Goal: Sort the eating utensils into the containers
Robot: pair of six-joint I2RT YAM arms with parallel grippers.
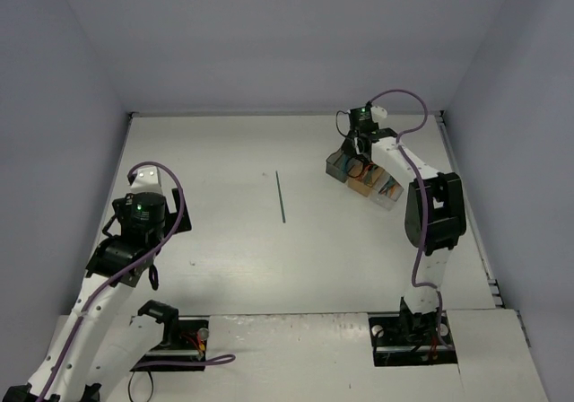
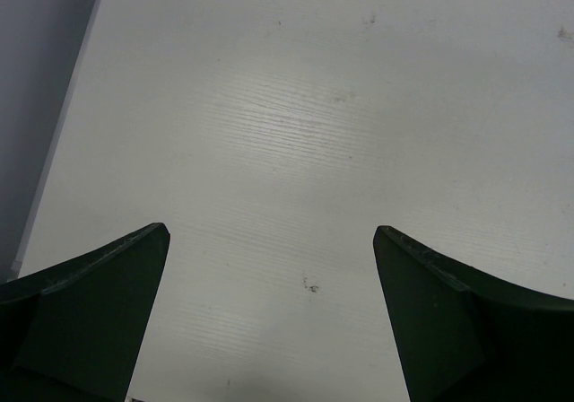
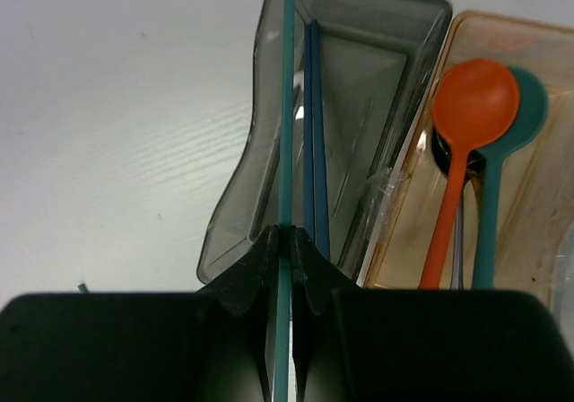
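The teal utensil (image 3: 288, 106) is pinched by the right tool (image 3: 285, 249), its fingers pressed together on it, over the grey bin (image 3: 386, 34) near its left wall. Let go here, it could catch that rim and tip out. The left tool (image 2: 271, 229) hangs spread, far from the bin.

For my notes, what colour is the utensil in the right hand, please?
Teal utensil, best seen in right wrist view.
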